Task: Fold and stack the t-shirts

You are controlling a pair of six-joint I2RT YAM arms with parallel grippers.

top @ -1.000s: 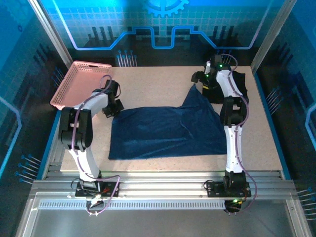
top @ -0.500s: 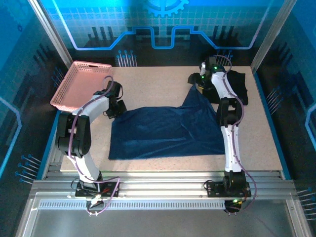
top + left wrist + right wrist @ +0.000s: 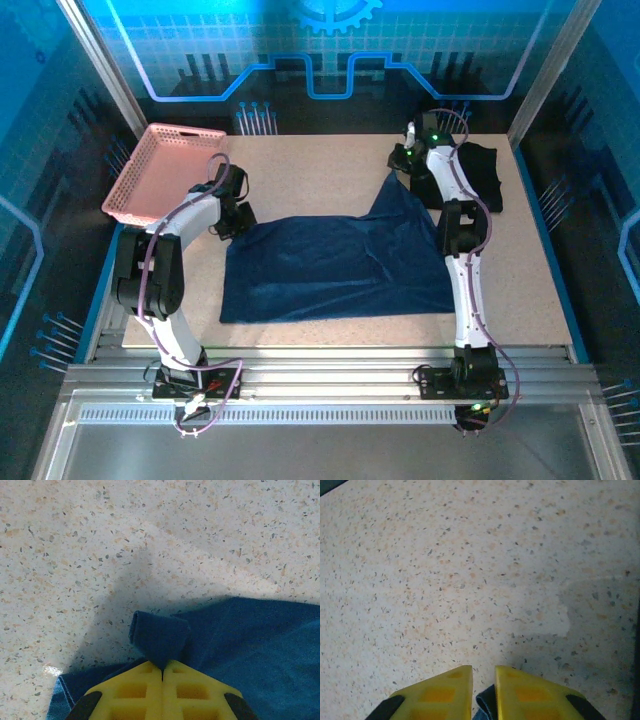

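Observation:
The navy blue t-shirt (image 3: 340, 265) lies spread flat mid-table, its far right corner pulled up into a peak. My left gripper (image 3: 235, 222) is shut on the shirt's far left corner; in the left wrist view a small fold of navy cloth (image 3: 160, 635) sticks out from between the closed yellow fingertips (image 3: 162, 667). My right gripper (image 3: 397, 172) sits at the peaked corner, and in the right wrist view its fingers (image 3: 483, 672) are closing on an edge of navy cloth (image 3: 487, 705). The black t-shirt (image 3: 482, 175) lies folded at the far right, partly behind the right arm.
A pink perforated basket (image 3: 160, 170) stands at the far left corner, just beyond the left arm. Bare speckled tabletop (image 3: 320, 165) stretches between the two grippers at the back. Metal frame posts and blue walls close in the table's sides.
My right gripper has gone from wide open to nearly shut on the shirt's far right corner. The left arm shifted slightly at first, then held still with its grip unchanged.

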